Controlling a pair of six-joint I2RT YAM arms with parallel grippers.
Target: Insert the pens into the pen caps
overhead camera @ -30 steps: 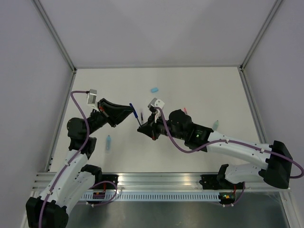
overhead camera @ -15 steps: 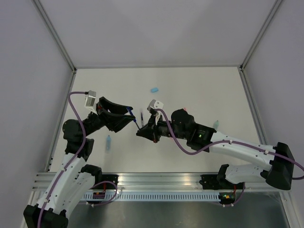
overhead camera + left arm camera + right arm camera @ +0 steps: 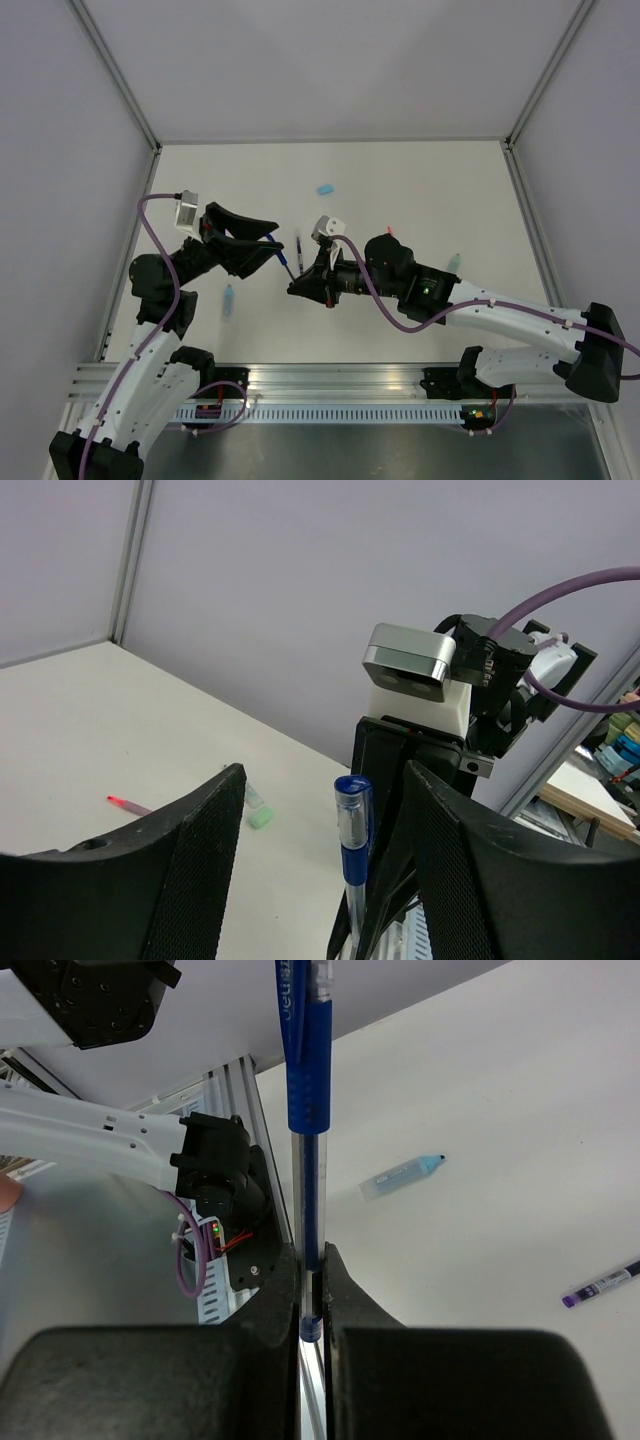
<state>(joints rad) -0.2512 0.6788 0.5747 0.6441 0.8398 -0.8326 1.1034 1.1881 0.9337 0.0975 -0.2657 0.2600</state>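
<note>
Two robot arms meet above a white surface [image 3: 420, 180] enclosed by pale grey walls [image 3: 330, 60] and aluminium corner posts [image 3: 114, 70]. The right gripper [image 3: 310, 1260] is pressed together on the clear barrel of a blue pen [image 3: 305, 1080], holding it in the air. The left gripper [image 3: 325, 770] is spread wide, with a finger on either side of that pen. On the surface lie a pale blue marker [image 3: 228, 300], a dark pen [image 3: 298, 245], a light blue cap [image 3: 325, 188], a pale green marker [image 3: 455, 262] and a pink pen [image 3: 125, 803].
</note>
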